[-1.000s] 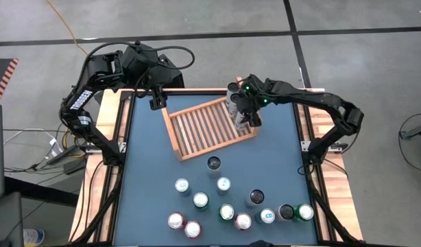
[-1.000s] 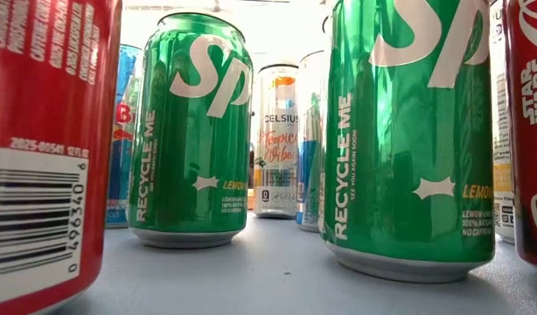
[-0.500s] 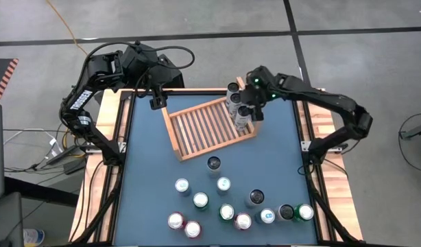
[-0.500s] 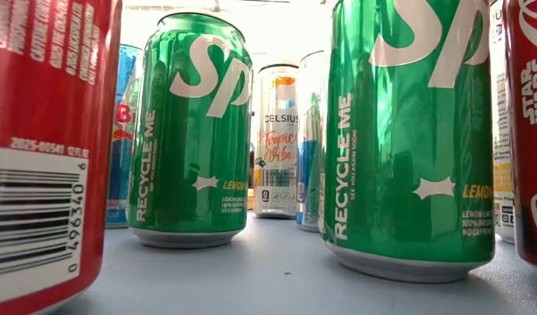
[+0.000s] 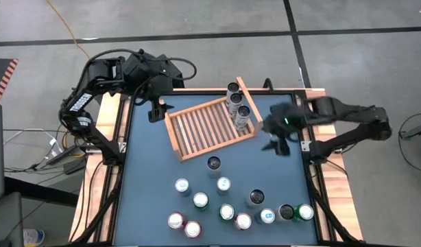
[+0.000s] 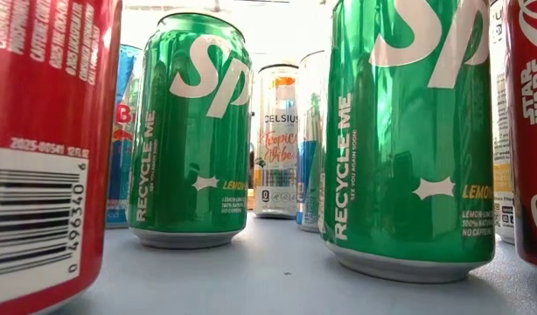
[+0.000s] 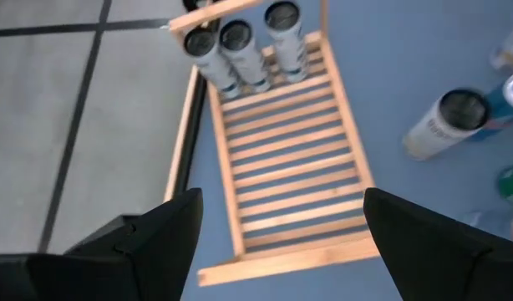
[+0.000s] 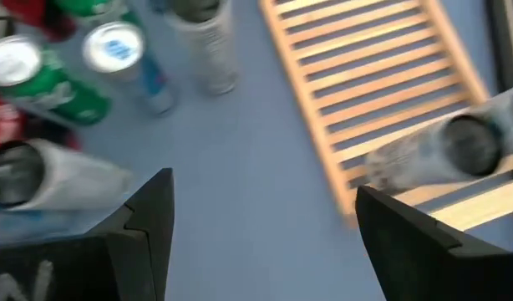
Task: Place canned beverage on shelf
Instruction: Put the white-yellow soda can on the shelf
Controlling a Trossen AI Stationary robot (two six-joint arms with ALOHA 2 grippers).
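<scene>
The light-brown slatted shelf [image 5: 207, 127] lies slantwise on the far half of the blue table and also shows in the left wrist view [image 7: 281, 159]. Three cans [image 5: 236, 101] stand upright in a row at its right end, bottoms on the slats. My left gripper [image 5: 158, 110] hangs open and empty above the shelf's left end [image 7: 277, 251]. My right gripper [image 5: 277, 145] is open and empty over bare table, right of the shelf. In its wrist view [image 8: 277, 234] the nearest shelf can [image 8: 465, 146] shows.
Several loose cans [image 5: 224, 206] stand in a cluster on the table's near half, and a dark-topped one [image 5: 214, 163] stands just in front of the shelf. The low view shows green cans [image 6: 190, 131] and a red one [image 6: 41, 149] close up. Bare table lies between shelf and cluster.
My right gripper has let go of the third can at the shelf's right end and drawn away toward the table's right and near edges. The can stays upright in the shelf beside the other two. My left gripper has shifted slightly toward the near edge.
</scene>
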